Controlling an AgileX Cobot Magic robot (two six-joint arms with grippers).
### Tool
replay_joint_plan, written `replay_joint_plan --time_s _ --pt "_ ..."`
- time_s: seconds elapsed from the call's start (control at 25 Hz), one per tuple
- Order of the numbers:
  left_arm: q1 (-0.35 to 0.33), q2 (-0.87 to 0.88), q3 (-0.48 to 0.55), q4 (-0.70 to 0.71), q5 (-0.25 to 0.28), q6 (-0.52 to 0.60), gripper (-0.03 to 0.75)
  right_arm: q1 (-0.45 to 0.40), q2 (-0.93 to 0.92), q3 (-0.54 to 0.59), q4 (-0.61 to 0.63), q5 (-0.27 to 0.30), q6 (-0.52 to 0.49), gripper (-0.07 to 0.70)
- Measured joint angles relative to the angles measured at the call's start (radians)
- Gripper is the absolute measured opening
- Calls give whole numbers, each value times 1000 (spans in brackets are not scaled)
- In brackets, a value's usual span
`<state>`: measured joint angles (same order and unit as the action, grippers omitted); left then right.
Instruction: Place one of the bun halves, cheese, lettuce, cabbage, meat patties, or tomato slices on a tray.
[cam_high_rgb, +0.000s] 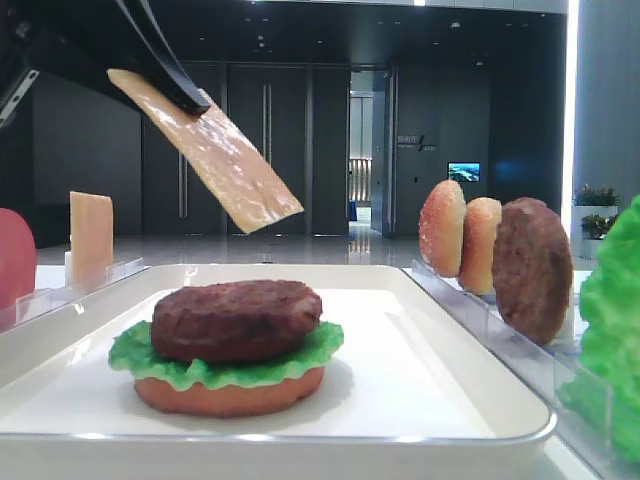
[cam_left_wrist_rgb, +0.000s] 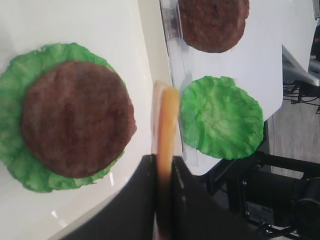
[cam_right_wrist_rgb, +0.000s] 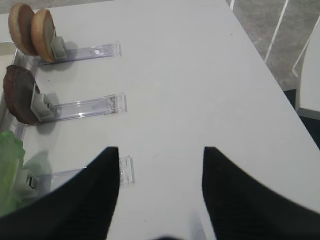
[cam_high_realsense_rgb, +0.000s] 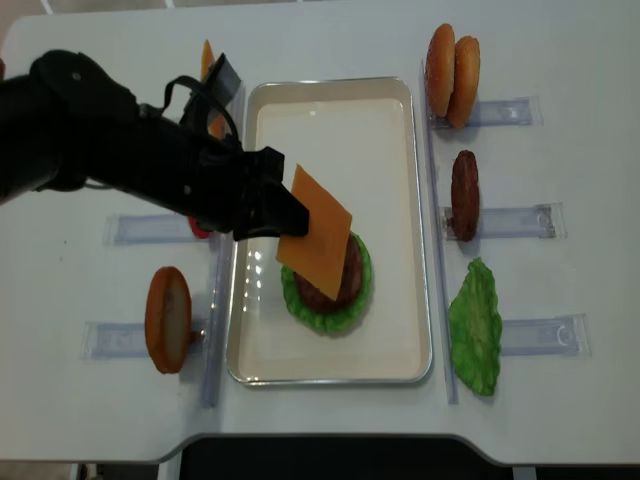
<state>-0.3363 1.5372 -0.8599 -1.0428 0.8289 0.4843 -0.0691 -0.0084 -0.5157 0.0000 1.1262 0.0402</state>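
Note:
My left gripper (cam_high_realsense_rgb: 285, 215) is shut on one edge of a yellow-orange cheese slice (cam_high_realsense_rgb: 318, 235), which hangs tilted in the air over the white tray (cam_high_realsense_rgb: 330, 110). In the left wrist view the cheese (cam_left_wrist_rgb: 166, 120) shows edge-on between the black fingers. Below it on the tray sits a stack: a brown meat patty (cam_high_rgb: 237, 318) on ruffled lettuce (cam_high_rgb: 150, 360) on a bun half (cam_high_rgb: 230, 395). The cheese (cam_high_rgb: 215, 150) is well above the patty and not touching it. My right gripper (cam_right_wrist_rgb: 161, 150) is open over bare white table, with nothing between its fingers.
Clear racks right of the tray hold two bun halves (cam_high_realsense_rgb: 452, 70), a patty (cam_high_realsense_rgb: 464, 195) and a lettuce leaf (cam_high_realsense_rgb: 476, 325). Racks on the left hold another cheese slice (cam_high_rgb: 91, 235), a tomato slice (cam_high_rgb: 14, 255) and a bun half (cam_high_realsense_rgb: 167, 318).

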Motion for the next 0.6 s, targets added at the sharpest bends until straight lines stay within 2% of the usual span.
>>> replay_joint_plan --time_s 0.16,0.4,0.6 --pt "0 -1 41 -96 -29 87 34 0 0 0 0 0 0 361" --pt "-40 19 73 -204 -66 188 34 0 0 0 0 0 0 361" --pt "-69 61 74 -237 -93 227 34 0 0 0 0 0 0 361"
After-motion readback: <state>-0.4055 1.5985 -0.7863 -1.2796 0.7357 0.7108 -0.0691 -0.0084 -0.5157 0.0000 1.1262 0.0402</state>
